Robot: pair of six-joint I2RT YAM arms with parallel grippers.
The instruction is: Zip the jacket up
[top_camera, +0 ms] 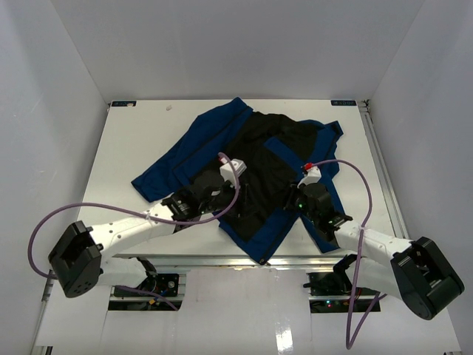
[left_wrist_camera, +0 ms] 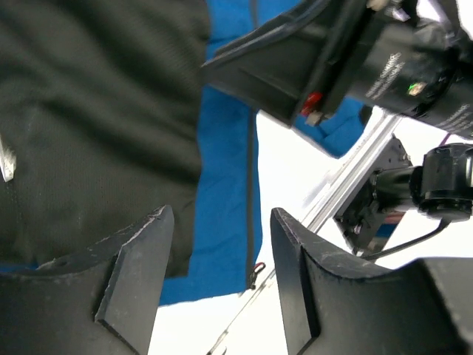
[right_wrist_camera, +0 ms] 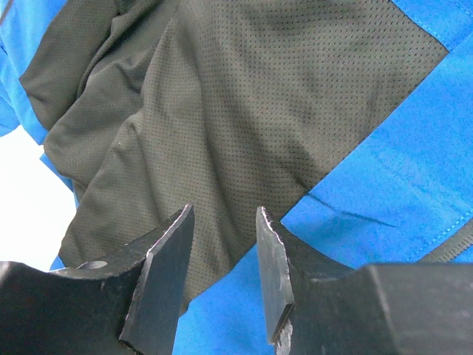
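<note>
A royal-blue jacket (top_camera: 194, 144) lay spread open on the white table (top_camera: 133, 140), near the middle and reaching almost to the near edge; its black mesh lining (right_wrist_camera: 266, 111) faced up, and one sleeve (top_camera: 159, 180) stretched toward the table's left side. Both arms reached in from the near edge over the garment; the left gripper (left_wrist_camera: 222, 214) hung above the left half of the lining, its fingers (left_wrist_camera: 137, 259) standing wide apart with nothing between them. Through that gap the left wrist camera caught a blue front edge of the jacket, a dark zipper track (left_wrist_camera: 250, 185) running down it and a small zipper pull (left_wrist_camera: 256, 272) at the hem, just beside bare table; the right arm (left_wrist_camera: 399, 66) crossed the top of that view. The right gripper (right_wrist_camera: 223, 211) sat over the right front panel, where lining met blue shell; its jaws stood a narrower way apart, the fabric showing flat beyond them and nothing seen pinched between; the front of the jacket was not yet zipped.
</note>
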